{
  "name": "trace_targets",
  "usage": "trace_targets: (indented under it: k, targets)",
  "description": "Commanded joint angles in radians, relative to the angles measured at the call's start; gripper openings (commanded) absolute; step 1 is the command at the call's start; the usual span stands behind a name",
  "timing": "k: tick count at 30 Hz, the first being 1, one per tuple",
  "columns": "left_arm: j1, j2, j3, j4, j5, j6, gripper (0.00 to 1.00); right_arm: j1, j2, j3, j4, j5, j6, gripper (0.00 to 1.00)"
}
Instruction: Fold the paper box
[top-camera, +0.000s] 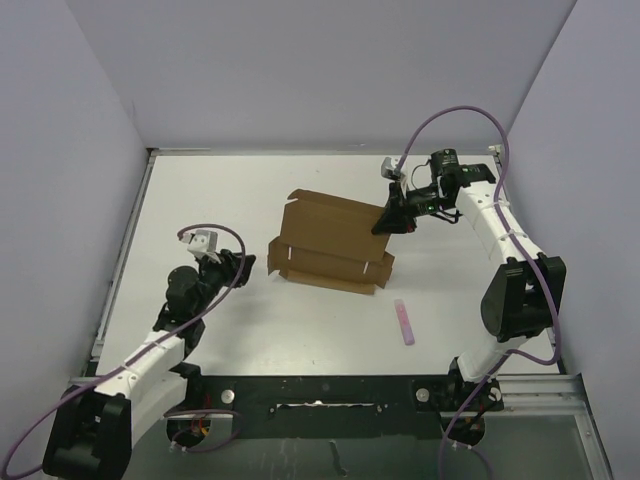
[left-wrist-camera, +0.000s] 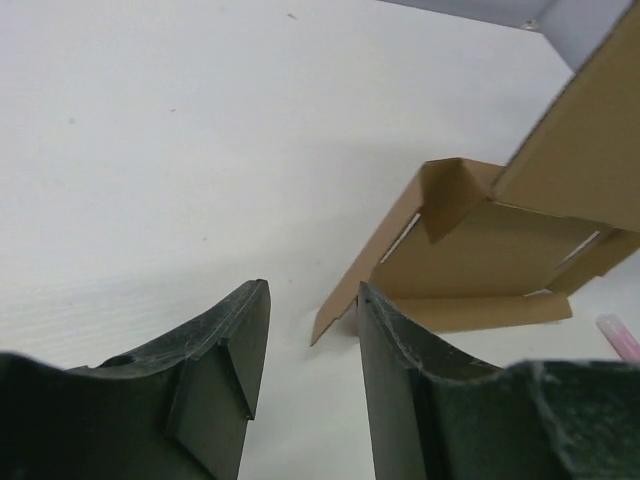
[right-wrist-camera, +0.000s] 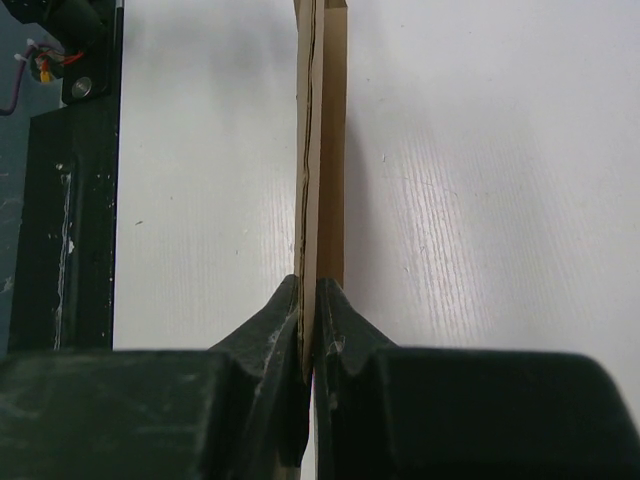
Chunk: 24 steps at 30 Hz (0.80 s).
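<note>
**A:** Two grippers are in the shot. What is each one doing?

**B:** The right gripper (right-wrist-camera: 308, 300) is clamped on the paper box (top-camera: 330, 245). Its wrist view shows both fingers pinched tight on the thin edge of a cardboard panel.

**A:** And the other one?

**B:** The left gripper (left-wrist-camera: 310, 310) has its jaws parted with nothing between them. It is low over the table (top-camera: 200, 190), just left of the box and apart from it.

**A:** Where is the box?

**B:** It is above mid-table, between the two arms. Its base is held up off the surface with the low side walls partly up. A broad panel rises along the far side (the right gripper's pinch is at that panel's right-hand end).

**A:** Is anything else there?

**B:** A small pink stick (top-camera: 404, 322) lies flat on the table near the box's near right corner, not touching it.
</note>
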Motion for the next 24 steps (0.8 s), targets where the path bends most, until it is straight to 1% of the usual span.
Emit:
trace_targets:
  k: [1,4,6,9,12,13,16,22,24]
  targets:
    - [0.034,0.077,0.081,-0.011,-0.052,0.04,0.38,0.005,-0.043,0.005,-0.013,-0.008,-0.022,0.0]
    - [0.035,0.235,0.123,0.111,0.058,0.116,0.38,0.008,-0.041,0.006,-0.016,-0.007,-0.022,0.0]
    - [0.035,0.344,0.153,0.183,0.135,0.148,0.39,0.008,-0.042,0.005,-0.017,-0.008,-0.023,0.0]
    - [0.033,0.479,0.172,0.333,0.259,0.175,0.39,0.006,-0.04,0.003,-0.018,-0.012,-0.024,0.0]
    - [0.031,0.552,0.143,0.507,0.354,0.175,0.39,0.007,-0.04,0.004,-0.02,-0.011,-0.026,0.0]
    - [0.032,0.563,0.134,0.539,0.376,0.174,0.39,0.008,-0.038,0.004,-0.02,-0.011,-0.027,0.0]
    - [0.016,0.576,0.111,0.576,0.43,0.21,0.42,0.011,-0.034,0.003,-0.019,-0.01,-0.03,0.0]
    - [-0.012,0.608,0.113,0.576,0.44,0.236,0.44,0.021,-0.028,0.002,-0.029,-0.007,-0.039,0.0]
    - [-0.015,0.609,0.112,0.57,0.436,0.245,0.47,0.02,-0.03,0.0,-0.029,-0.008,-0.041,0.0]
